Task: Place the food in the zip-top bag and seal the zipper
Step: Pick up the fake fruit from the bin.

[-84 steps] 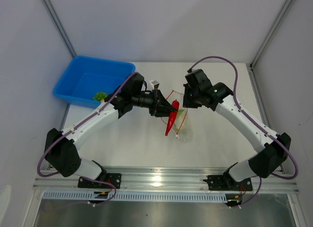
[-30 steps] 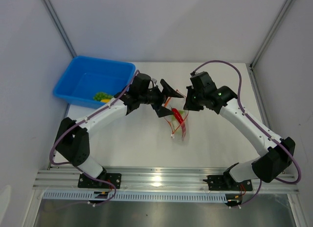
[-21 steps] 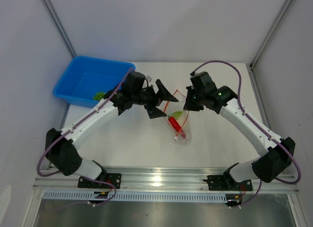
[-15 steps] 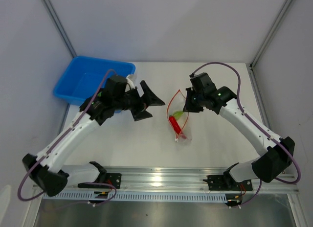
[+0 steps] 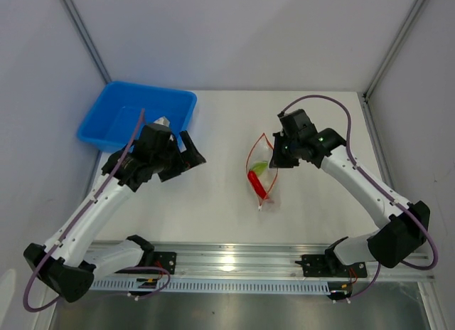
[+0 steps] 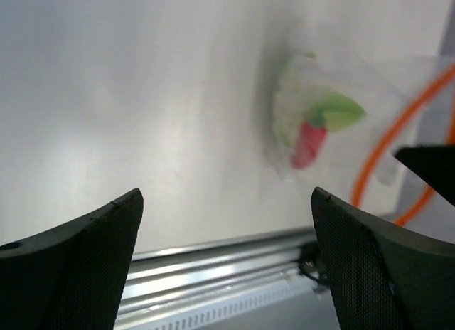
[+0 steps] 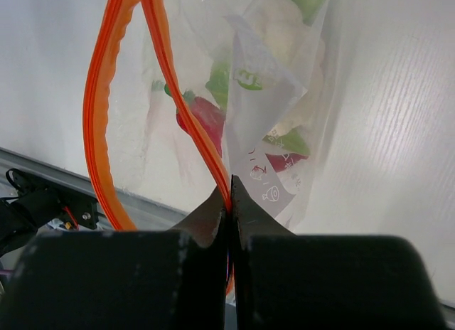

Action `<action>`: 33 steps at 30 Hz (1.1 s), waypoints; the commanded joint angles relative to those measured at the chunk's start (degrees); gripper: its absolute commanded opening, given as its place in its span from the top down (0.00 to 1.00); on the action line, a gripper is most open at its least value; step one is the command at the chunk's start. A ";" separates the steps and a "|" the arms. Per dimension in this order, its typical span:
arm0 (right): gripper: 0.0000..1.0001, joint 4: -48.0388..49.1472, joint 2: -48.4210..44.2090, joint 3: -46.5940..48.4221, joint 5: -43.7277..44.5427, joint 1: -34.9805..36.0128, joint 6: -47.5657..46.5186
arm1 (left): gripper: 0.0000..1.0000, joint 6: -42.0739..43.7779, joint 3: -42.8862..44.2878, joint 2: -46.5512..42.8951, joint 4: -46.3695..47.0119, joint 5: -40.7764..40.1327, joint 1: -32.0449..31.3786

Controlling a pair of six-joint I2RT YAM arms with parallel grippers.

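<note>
The clear zip-top bag [image 5: 264, 179] hangs down to the table at centre, held up by its mouth. My right gripper [image 5: 279, 154] is shut on the orange zipper [image 7: 188, 116] at the bag's rim. The mouth gapes as an orange loop [image 5: 256, 146]. Food lies inside: a red chili pepper [image 5: 256, 183], a white cauliflower [image 7: 282, 33] and green leaves [image 5: 260, 165]. My left gripper [image 5: 190, 159] is open and empty, well to the left of the bag. Its wrist view shows the bag [image 6: 320, 120] blurred ahead, beyond its spread fingers [image 6: 78, 262].
A blue plastic bin [image 5: 121, 116] stands at the back left, partly behind my left arm. The metal rail [image 5: 234, 257] runs along the table's near edge. Frame posts rise at both back corners.
My left gripper, which held the chili over the bag, has let it go into the bag and pulled back leftward toward the bin. The right gripper has kept its hold on the zipper.
</note>
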 commanded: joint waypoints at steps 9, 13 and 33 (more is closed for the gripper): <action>1.00 -2.89 -3.17 -0.06 -0.08 -1.81 -4.86 | 0.01 -2.84 -1.58 2.68 -0.23 -11.87 14.14; 1.00 -3.16 -2.47 -0.06 -0.08 -1.90 -5.66 | 0.01 0.67 2.72 6.10 1.09 -16.45 15.45; 1.00 -2.11 0.96 -1.73 3.97 -1.20 -14.09 | 0.01 -10.91 34.16 41.34 -8.82 -20.31 26.09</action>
